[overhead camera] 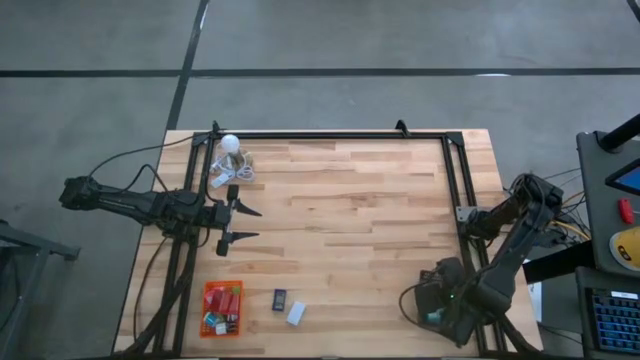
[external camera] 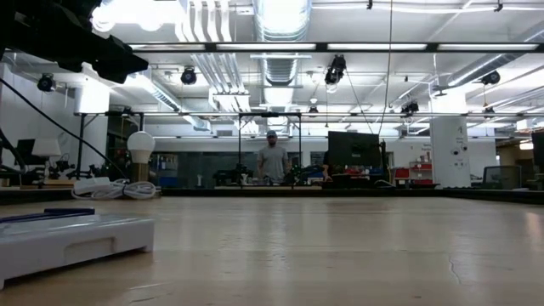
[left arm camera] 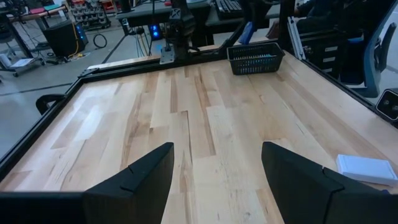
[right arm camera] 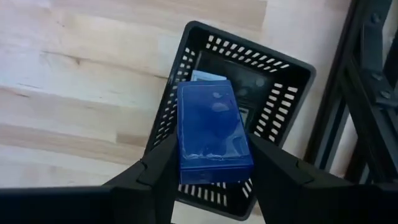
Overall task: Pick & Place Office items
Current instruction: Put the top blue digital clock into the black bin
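Note:
My right gripper point(right arm camera: 214, 152) is shut on a translucent blue box point(right arm camera: 213, 124) and hangs over the black ribbed tray point(right arm camera: 283, 93) at the table's near right corner. A pale piece point(right arm camera: 208, 76) lies in that tray. Near the front left, the orange tray point(overhead camera: 207, 300) holds several small pieces. A dark piece point(overhead camera: 280, 298) and a white block point(overhead camera: 296, 313) lie flat on the wood beside it. My left gripper point(overhead camera: 246, 224) waits open at the table's left edge, level and with nothing between its fingers. My right gripper pinches the blue box by its two long sides point(right arm camera: 184, 155), near one short end, between its two fingers point(right arm camera: 155, 168). The fingers point down from above. The box is lifted clear over the black tray's opening, its broad face toward the wrist camera.
A white bulb point(overhead camera: 230, 144) with a coiled cord point(overhead camera: 228, 175) stands at the far left corner. A black frame rail point(overhead camera: 330, 135) runs along the table's edges. Bare wood point(overhead camera: 350, 220) fills the middle. A person point(external camera: 272, 160) stands far behind the table.

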Controlling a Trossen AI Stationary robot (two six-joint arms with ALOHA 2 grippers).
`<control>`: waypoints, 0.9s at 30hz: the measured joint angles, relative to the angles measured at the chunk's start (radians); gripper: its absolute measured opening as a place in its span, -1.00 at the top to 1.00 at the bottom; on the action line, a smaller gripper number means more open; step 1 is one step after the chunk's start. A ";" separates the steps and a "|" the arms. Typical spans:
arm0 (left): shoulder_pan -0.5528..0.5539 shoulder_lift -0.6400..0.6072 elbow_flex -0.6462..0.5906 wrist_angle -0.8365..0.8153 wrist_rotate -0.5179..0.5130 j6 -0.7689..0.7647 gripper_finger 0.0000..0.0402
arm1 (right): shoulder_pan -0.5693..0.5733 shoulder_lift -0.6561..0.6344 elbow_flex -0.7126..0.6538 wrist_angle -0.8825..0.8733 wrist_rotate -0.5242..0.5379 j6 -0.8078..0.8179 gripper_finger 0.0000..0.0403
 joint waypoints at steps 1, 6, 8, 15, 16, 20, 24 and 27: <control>0.000 0.000 0.000 0.000 0.000 0.000 -0.23 | 0.005 0.000 -0.006 0.007 0.000 0.000 0.20; 0.000 0.000 0.000 0.000 0.000 0.000 -0.23 | 0.023 0.048 -0.024 0.051 0.004 -0.001 0.20; 0.000 0.000 0.000 0.000 0.000 0.000 -0.23 | 0.029 0.082 -0.026 0.050 0.000 -0.002 0.20; 0.000 0.000 0.000 0.000 0.000 0.000 -0.23 | 0.051 0.186 -0.028 0.038 0.000 -0.002 0.20; 0.000 0.000 0.000 0.000 0.000 0.000 -0.23 | 0.052 0.200 -0.028 0.038 0.000 -0.002 0.20; 0.000 0.000 0.000 0.000 0.000 0.000 -0.23 | 0.051 0.247 -0.028 0.037 0.001 -0.003 0.20; 0.000 0.000 0.000 0.000 0.000 0.000 -0.23 | 0.051 0.274 -0.028 0.037 0.005 -0.007 0.14; 0.000 0.000 0.000 0.000 0.000 0.000 -0.23 | 0.051 0.277 -0.028 0.038 0.008 -0.007 0.06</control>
